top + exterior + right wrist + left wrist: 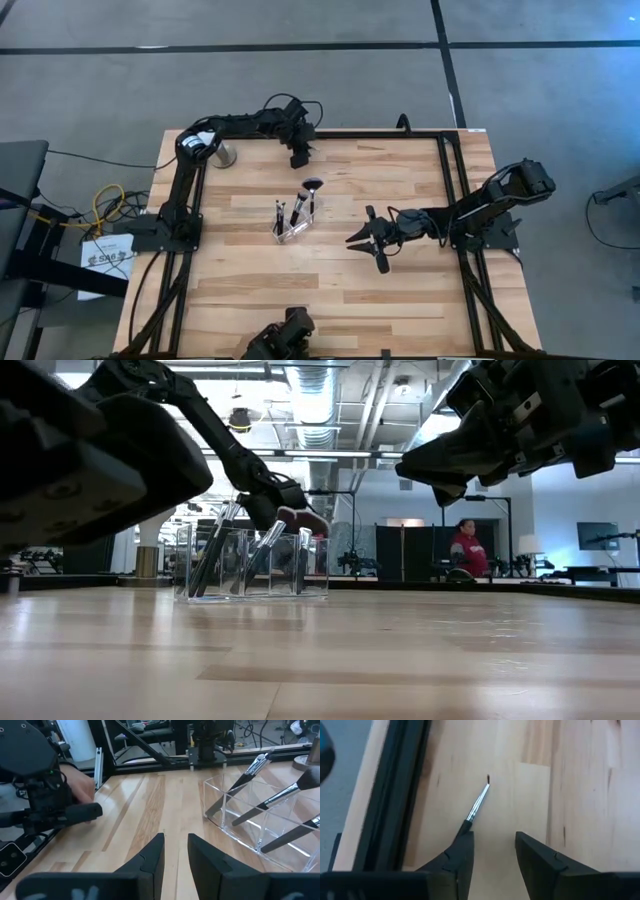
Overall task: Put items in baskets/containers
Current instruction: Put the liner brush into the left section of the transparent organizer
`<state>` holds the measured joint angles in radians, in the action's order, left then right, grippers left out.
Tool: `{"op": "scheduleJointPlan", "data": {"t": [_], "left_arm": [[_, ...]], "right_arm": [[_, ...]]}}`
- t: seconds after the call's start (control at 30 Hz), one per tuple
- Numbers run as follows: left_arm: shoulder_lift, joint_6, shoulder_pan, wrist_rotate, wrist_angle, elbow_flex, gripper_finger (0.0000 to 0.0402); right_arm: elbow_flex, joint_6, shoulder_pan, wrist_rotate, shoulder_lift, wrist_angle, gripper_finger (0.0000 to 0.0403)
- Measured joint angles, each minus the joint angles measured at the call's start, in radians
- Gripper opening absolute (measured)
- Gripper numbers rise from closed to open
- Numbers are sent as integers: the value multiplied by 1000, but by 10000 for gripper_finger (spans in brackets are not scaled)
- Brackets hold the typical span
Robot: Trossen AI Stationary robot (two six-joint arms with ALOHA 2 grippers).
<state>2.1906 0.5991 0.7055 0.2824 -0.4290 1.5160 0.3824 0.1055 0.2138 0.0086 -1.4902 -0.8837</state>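
Brush, thin, black handle, dark tip: lying flat on the bare wooden table near its far edge, just beside the black frame rail. I am hovering my left gripper over its handle end, fingers parted and empty; one finger is sitting right at the handle's end, the other is off to the side on bare wood. I cannot tell whether the finger is touching the handle.

Clear container: standing near the middle of the table, well apart from this loose brush. In the low view it is showing divided compartments, with several brushes already leaning in them, among them a wide fan-headed brush whose head is sticking out toward the far side.

Right gripper: I am holding it above the table to the right of the container, fingers slightly parted, nothing between them; its wrist view is looking past the container's corner.

White-domed stand: sitting at the far left corner, not part of the job.

Step in hand, as I judge it: picking up what looks like the last loose brush in sight. The next move is calling for me to shift sideways so the handle lies between both fingers, lower to the wood, close on the thin stem without rolling it away, then carry it back to the container.

Person in a red top: standing far off in the room behind.
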Motion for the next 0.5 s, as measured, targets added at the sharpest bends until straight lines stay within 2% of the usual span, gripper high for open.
{"op": "scheduleJointPlan", "data": {"t": [0.5], "left_arm": [[-38, 3, 3, -4, 36, -9, 141]], "right_arm": [[0, -8, 0, 0, 0, -7, 75]]}}
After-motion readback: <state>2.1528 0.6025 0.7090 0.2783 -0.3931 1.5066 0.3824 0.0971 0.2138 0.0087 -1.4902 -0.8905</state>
